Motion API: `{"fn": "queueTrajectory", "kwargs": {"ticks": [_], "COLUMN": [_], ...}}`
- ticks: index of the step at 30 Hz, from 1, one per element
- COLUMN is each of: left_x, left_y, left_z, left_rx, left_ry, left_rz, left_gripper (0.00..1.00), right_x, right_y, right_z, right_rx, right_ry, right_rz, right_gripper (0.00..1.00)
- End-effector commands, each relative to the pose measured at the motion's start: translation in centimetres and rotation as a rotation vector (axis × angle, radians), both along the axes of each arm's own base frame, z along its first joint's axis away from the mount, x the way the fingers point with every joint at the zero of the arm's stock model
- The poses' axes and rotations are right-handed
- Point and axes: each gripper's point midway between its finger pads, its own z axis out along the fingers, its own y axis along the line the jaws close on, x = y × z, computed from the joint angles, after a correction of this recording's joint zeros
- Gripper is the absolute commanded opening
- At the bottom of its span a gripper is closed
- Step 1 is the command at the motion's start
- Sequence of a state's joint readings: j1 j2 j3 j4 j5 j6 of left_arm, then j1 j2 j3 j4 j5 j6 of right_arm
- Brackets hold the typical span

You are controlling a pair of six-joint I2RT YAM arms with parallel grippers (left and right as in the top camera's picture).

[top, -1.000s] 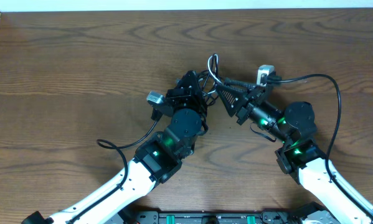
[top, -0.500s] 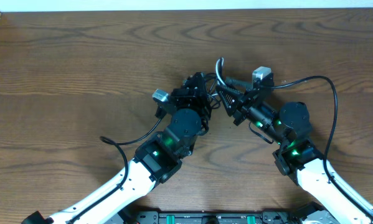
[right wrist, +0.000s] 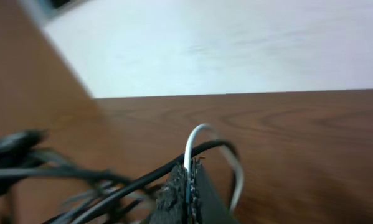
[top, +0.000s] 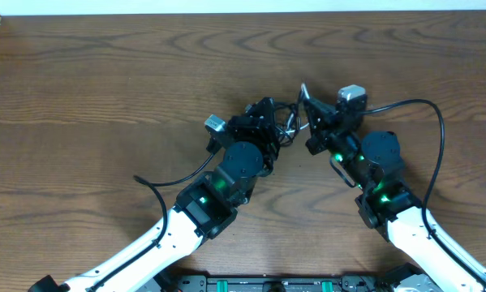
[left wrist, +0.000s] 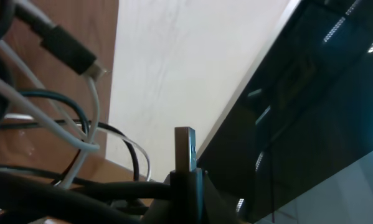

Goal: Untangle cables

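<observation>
Right fingers (right wrist: 179, 190), lately apart, tight on thin glossy looping cables (right wrist: 187, 149).

Overhead: cables (top: 293, 122) knot too small to follow. Left wrist view: cut off at left edge. Right wrist view: blurred at left.

Tabletop (top: 105, 73) open left, right, far; cables (top: 292, 122) apparently clog centre.

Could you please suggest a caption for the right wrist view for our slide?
Right tool pinched shut on a white loop of the cables, over the wooden table.
</observation>
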State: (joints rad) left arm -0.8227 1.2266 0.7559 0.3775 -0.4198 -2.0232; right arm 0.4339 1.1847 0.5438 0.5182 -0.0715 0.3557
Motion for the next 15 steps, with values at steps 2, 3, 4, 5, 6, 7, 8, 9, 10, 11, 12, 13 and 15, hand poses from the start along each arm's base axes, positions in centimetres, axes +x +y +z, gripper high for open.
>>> {"fn": "queueTrajectory", "kwargs": {"ticks": [2,3,4,5,6,7,8,9,10,11,12,13,15], "left_x": [-0.3,-0.4,-0.5,-0.6,-0.7,-0.8,-0.9,-0.9,-1.0,-1.1,-1.3,-1.5,-2.3], "left_y": [0.1,0.2,0.3,0.5,0.6,0.8,1.1,1.6,2.3,3.2,4.2,5.3,8.2], "left_z": [-0.4,-1.1,-1.6,-2.1,-2.7,-3.2,-3.9,-4.6,-5.3,-6.1,-7.0,-7.8,-9.5], "left_rx": [-0.014,0.007,0.025,0.044,0.063,0.081,0.105,0.131,0.164,0.203,0.251,0.303,0.435], "left_ry": [0.037,0.057,0.073,0.090,0.108,0.125,0.146,0.166,0.188,0.210,0.236,0.260,0.318], "left_rz": [-0.004,-0.004,-0.002,0.001,0.003,0.004,0.011,0.025,0.047,0.078,0.113,0.152,0.237], "left_gripper": [0.08,0.08,0.08,0.08,0.08,0.08,0.08,0.08,0.08,0.08,0.08,0.08,0.08], "right_x": [2.2,2.4,2.5,2.6,2.6,2.5,2.5,2.5,2.5,2.5,2.5,2.5,2.5], "right_y": [-5.8,-7.1,-8.1,-9.0,-9.8,-10.5,-11.0,-11.3,-11.5,-11.7,-11.9,-12.0,-12.3], "right_z": [-0.4,-0.7,-0.9,-1.0,-1.3,-1.5,-1.7,-1.9,-2.1,-2.2,-2.3,-2.4,-2.5], "right_rx": [-0.068,-0.082,-0.089,-0.084,-0.069,-0.049,-0.025,-0.007,0.010,0.023,0.032,0.039,0.043], "right_ry": [0.005,0.012,0.019,0.029,0.044,0.058,0.073,0.084,0.094,0.103,0.109,0.113,0.118], "right_rz": [-0.319,-0.384,-0.431,-0.478,-0.521,-0.557,-0.584,-0.597,-0.606,-0.612,-0.619,-0.625,-0.633], "right_gripper": [0.01,0.01,0.01,0.01,0.01,0.01,0.01,0.01,0.01,0.01,0.01,0.01,0.01]}}
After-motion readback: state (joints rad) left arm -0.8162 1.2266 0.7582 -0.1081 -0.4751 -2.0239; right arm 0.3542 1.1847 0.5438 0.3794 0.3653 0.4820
